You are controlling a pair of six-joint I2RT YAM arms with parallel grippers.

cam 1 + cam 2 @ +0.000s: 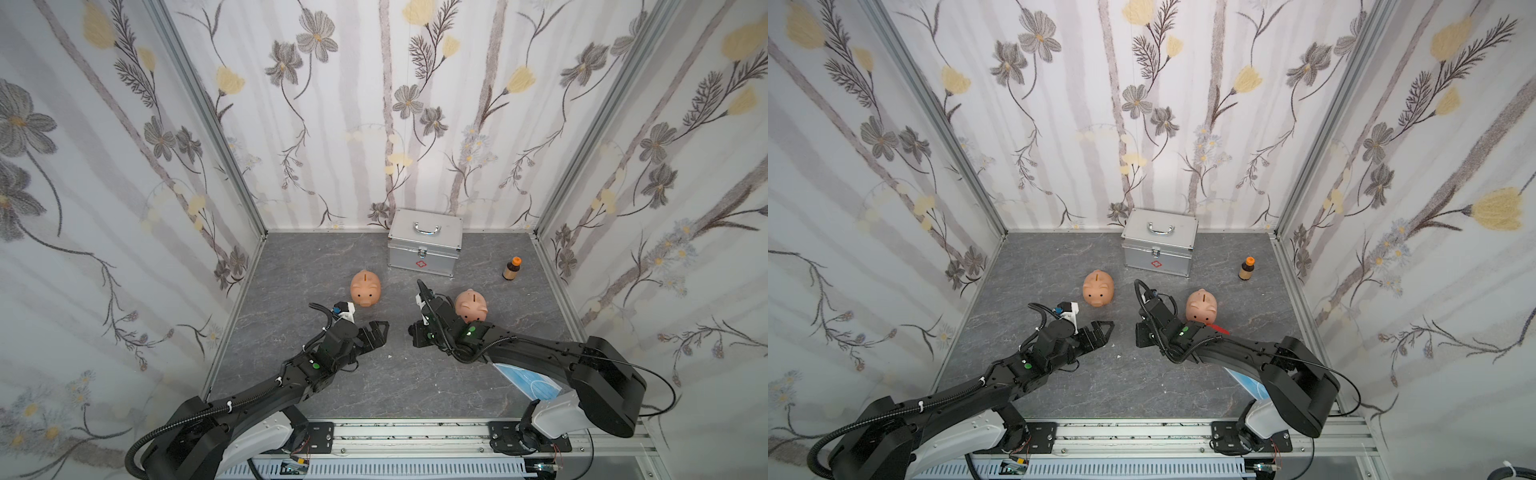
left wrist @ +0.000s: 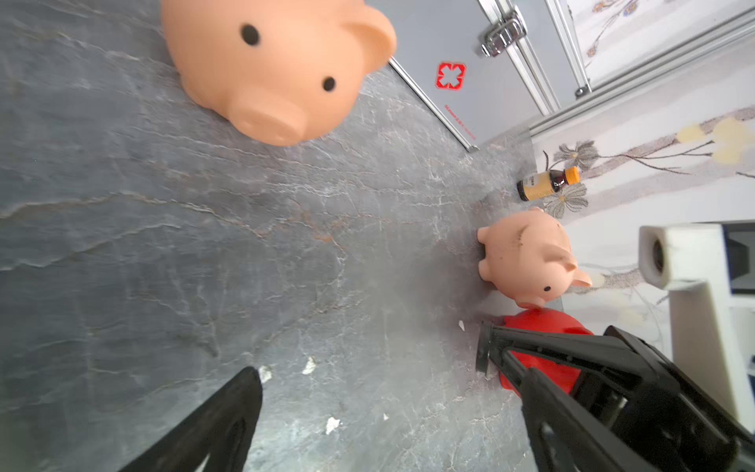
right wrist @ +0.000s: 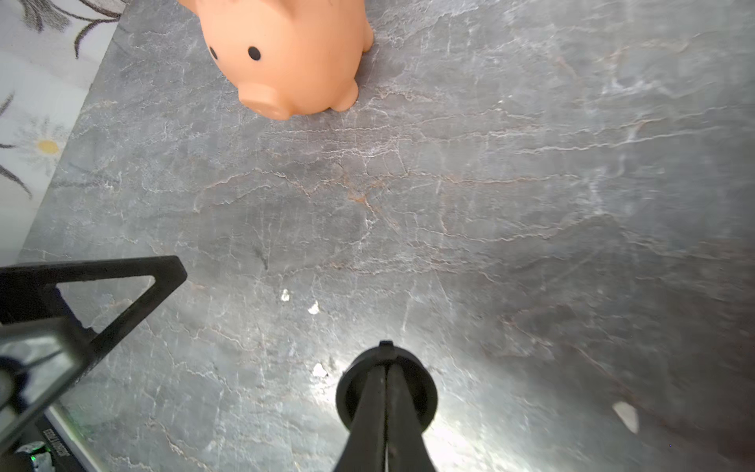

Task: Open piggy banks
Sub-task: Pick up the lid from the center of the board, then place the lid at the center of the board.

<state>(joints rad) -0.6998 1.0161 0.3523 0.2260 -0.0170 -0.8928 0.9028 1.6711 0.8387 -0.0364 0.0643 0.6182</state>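
While the right pincer (image 3: 386,355) is clamped shut on a black round plug (image 3: 355,392), only its very tips hold the thing. A jolt could let the plug slip, drop onto the counter (image 3: 531,204) and roll off. Just beside it hangs the left pincer (image 1: 380,332), jaws spread wide and empty. The two stand so close that either arm swinging inward would likely strike the other or knock the plug free.

Behind the right pincer, the red piggy bank (image 2: 543,323) lies tucked under the right forearm, largely hidden in the top views. Its opening is out of sight, so whether the plug belongs to it cannot be told. It seems to touch the snout of the nearer peach piggy bank (image 1: 471,305), which stands upright beside that arm. Drawing the arm back carelessly may shove both.

The farther peach piggy bank (image 1: 365,288) stands upright ahead of the left pincer, apart from the rest. Neither peach one shows its underside, so I judge both unopened. Each would have to be tipped, and such a smooth round body may squirt out of closing jaws.

At the back, the silver first-aid case (image 1: 424,245) and the upright brown bottle (image 1: 512,269) stand clear, though a rolling pig could topple the bottle.
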